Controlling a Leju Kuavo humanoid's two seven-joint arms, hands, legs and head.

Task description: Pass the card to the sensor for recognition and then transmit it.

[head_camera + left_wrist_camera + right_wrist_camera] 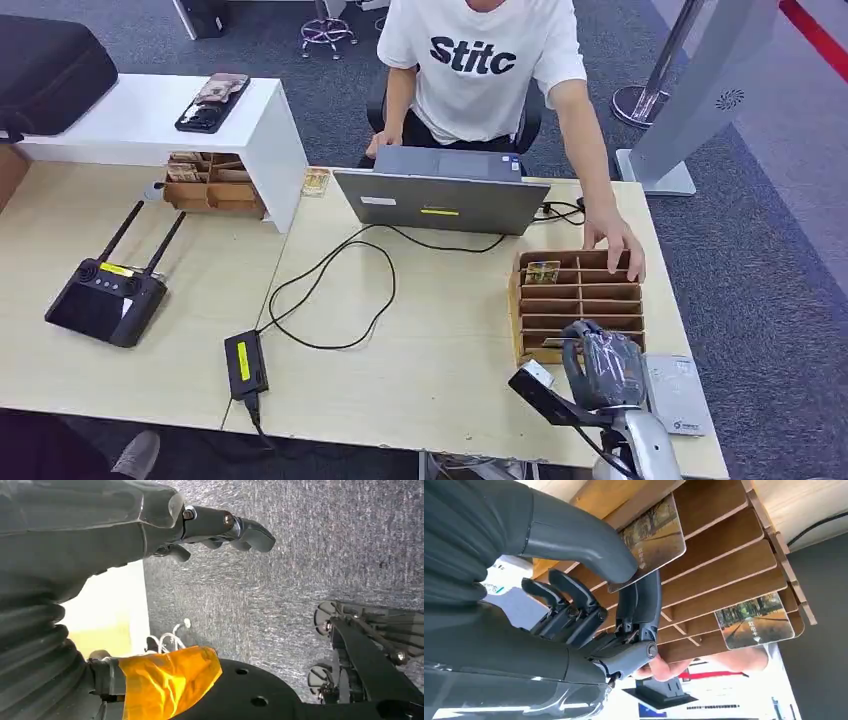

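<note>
Card (pixel 651 540) is pinched betw. thumb and fingers (pixel 646 605) of the right robot hand (pixel 603 362), as seen in the right wrist view; it is a picture card w/ a tree-lined path printed on it, held at the near rows of a wooden divider box (pixel 520 300). In the head view this robot hand is seen at the near right of the desk (pixel 420 340), over the box's near edge, w/ the silver arm entering from below. Just right of it, a flat grey sensor pad (pixel 680 392) is laid on the desk near the corner.

Left robot hand (pixel 220 530) is seen in the left wrist view over grey carpet, nothing held, fingers apart and only slightly bent.

A second card (pixel 542 271) of the same design is seen standing in a far-left slot of the box. A person's hand (pixel 615 245) is rested on the box's far rim.

Mid-desk, a black adapter w/ yellow label (pixel 245 362) is placed near the front edge, its cable looped toward a grey laptop (pixel 440 200). On the left desk, a black controller w/ two antennas (pixel 105 300) is laid. Further back, a white shelf (pixel 150 120) carries a phone (pixel 212 102), w/ a second wooden box (pixel 210 185) beneath it. A person in a white T-shirt (pixel 480 60) is seated behind the laptop.
</note>
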